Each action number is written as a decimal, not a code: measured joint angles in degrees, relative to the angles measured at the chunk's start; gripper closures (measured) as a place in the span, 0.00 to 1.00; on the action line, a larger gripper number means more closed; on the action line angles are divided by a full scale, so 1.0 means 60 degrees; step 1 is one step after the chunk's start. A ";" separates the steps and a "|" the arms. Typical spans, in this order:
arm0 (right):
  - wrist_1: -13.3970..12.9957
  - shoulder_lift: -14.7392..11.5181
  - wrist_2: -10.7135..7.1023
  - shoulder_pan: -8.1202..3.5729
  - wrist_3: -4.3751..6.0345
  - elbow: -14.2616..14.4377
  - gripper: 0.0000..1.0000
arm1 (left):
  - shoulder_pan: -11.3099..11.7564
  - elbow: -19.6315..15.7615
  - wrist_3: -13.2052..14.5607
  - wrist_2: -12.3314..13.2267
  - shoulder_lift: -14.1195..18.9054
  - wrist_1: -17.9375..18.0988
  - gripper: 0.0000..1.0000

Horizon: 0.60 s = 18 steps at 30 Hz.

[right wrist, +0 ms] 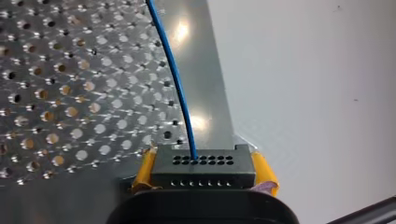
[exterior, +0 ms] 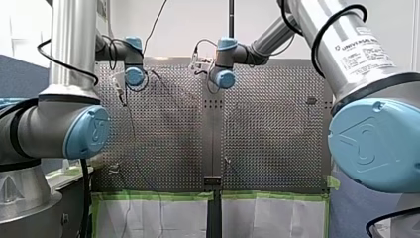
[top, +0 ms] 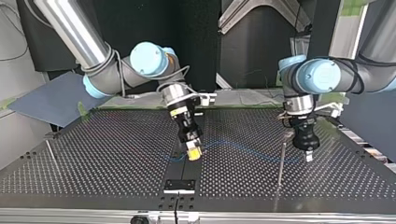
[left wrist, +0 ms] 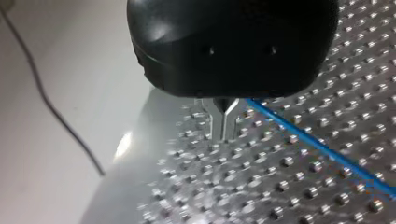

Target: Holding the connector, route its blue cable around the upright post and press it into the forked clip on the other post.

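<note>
The right gripper (right wrist: 203,161) clamps its yellow pads (right wrist: 144,171) on the black connector (right wrist: 203,173), over the centre strip (top: 184,175) of the perforated table (top: 116,154) near its edge closest to the top view's camera. The blue cable (right wrist: 180,88) runs from the connector across the table to the left gripper (left wrist: 223,135), whose metal fingers stand almost together beside the upright post (top: 281,163); whether they pinch the cable cannot be told.
</note>
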 joint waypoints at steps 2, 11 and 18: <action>-0.0017 0.0045 -0.0002 0.0000 -0.0001 -0.0015 0.98 | 0.0004 0.0106 0.0011 0.0131 -0.0120 -0.0085 1.00; -0.0147 0.0120 -0.0003 -0.0048 0.0000 -0.0030 0.98 | 0.0201 0.0367 -0.0140 0.0525 -0.0547 -0.0159 1.00; -0.0134 0.0354 0.0028 -0.0147 0.0011 -0.0032 0.98 | 0.0271 0.0409 -0.0202 0.0886 -0.0868 -0.0164 1.00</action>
